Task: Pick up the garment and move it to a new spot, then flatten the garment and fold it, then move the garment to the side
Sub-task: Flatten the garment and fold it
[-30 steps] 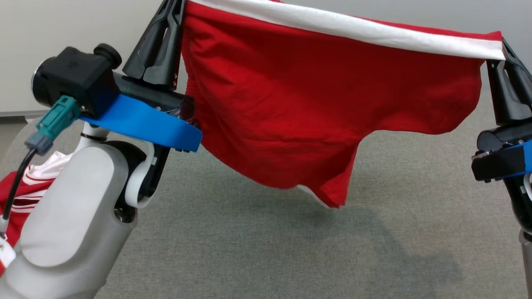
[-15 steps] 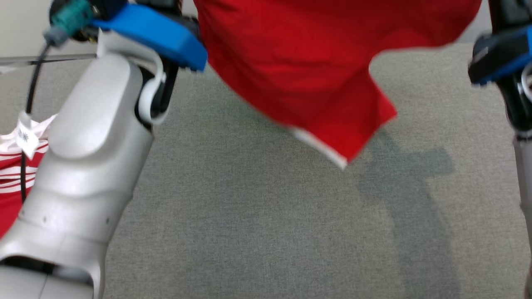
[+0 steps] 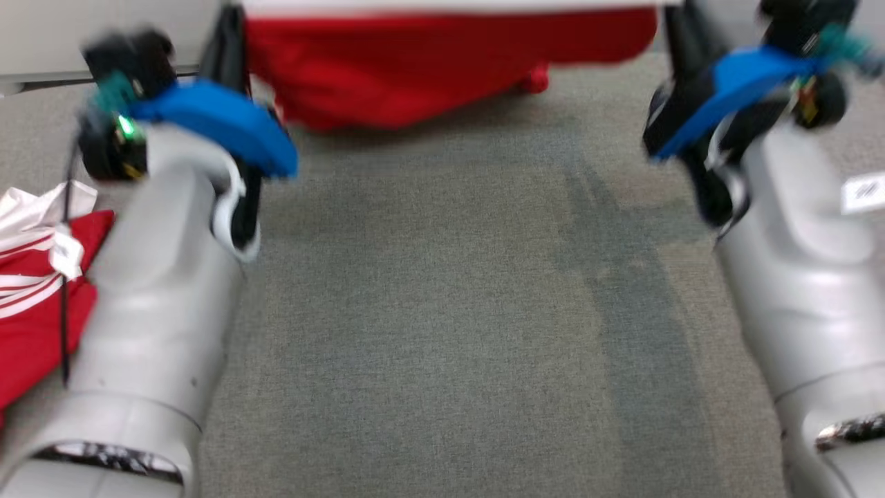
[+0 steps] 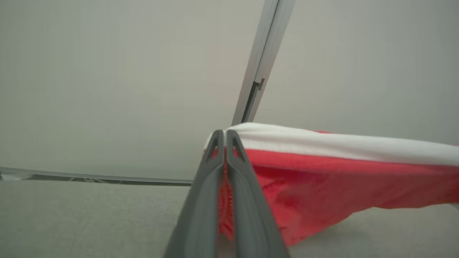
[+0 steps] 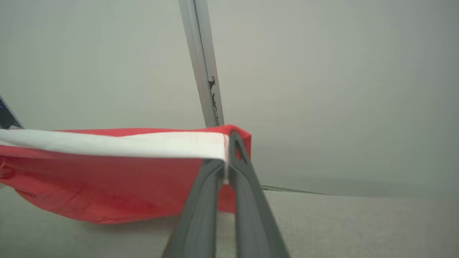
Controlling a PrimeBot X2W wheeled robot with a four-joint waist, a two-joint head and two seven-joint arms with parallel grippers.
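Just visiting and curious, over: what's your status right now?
Left gripper and right gripper shut on red garment. White band taut between them. Second red-and-white garment lies on table, left, out of path.

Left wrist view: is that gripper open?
No, the left gripper is shut on the garment, pinching its white-banded corner.

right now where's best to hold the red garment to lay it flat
The two ends of its white band, taken from the robot's side, as left gripper and right gripper do: the band runs straight and the garment hangs below.
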